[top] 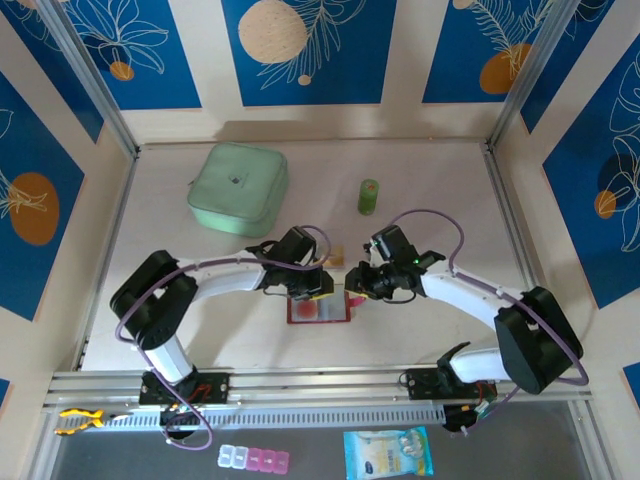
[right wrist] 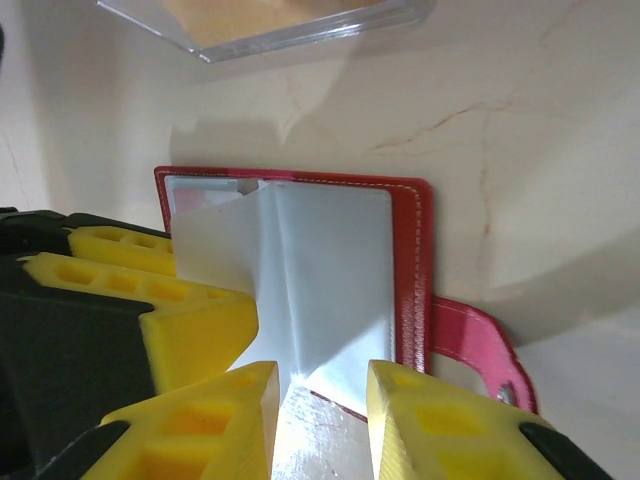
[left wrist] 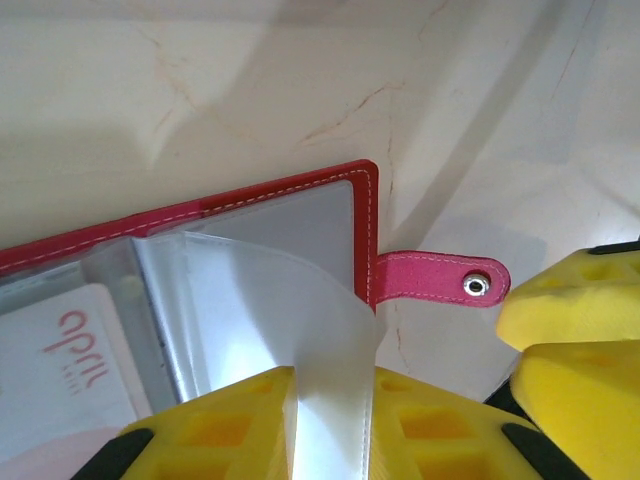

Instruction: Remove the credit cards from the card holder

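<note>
The card holder [top: 320,312] lies open on the table between both arms, red with a grey inside [left wrist: 310,215] and a pink snap tab [left wrist: 440,278]. My left gripper [top: 312,285] [left wrist: 335,390] is part open around a clear pocket leaf [left wrist: 280,300] that curls up from the holder. My right gripper [top: 358,285] [right wrist: 320,385] is open and empty near the same kind of leaf [right wrist: 320,270], which creases toward its fingers. A white card with red lettering [left wrist: 70,365] sits in a pocket at the left. A tan card [top: 337,257] lies just beyond the holder.
A clear plastic rectangle [right wrist: 270,25] lies over the tan card behind the holder. A pale-green pouch [top: 238,188] sits at the back left and a small green bottle [top: 368,196] at the back middle. The other arm's yellow fingers [left wrist: 570,330] [right wrist: 190,310] crowd each wrist view.
</note>
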You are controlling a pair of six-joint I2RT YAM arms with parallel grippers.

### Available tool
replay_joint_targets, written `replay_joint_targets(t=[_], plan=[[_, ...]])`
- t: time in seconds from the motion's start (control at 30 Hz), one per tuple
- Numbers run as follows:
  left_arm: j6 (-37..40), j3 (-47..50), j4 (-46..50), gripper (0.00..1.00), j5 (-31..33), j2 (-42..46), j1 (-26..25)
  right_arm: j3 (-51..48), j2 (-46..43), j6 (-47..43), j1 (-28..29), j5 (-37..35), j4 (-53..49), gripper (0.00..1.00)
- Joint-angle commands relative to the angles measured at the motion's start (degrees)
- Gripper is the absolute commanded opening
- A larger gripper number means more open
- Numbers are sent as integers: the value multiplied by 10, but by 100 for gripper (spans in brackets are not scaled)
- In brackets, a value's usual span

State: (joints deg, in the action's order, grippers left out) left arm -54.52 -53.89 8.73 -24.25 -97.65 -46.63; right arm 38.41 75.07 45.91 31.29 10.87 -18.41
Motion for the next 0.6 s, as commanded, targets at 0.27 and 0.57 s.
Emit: replay_joint_targets(t=[0.27,0.57], plan=[[15,-52,18,28,-28,-42,-13,-21,-34,-14,-22,7,-27,31],[20,-71,11,31,-42,-66,-13,-26,-46,-7,-25,5,-34,32]])
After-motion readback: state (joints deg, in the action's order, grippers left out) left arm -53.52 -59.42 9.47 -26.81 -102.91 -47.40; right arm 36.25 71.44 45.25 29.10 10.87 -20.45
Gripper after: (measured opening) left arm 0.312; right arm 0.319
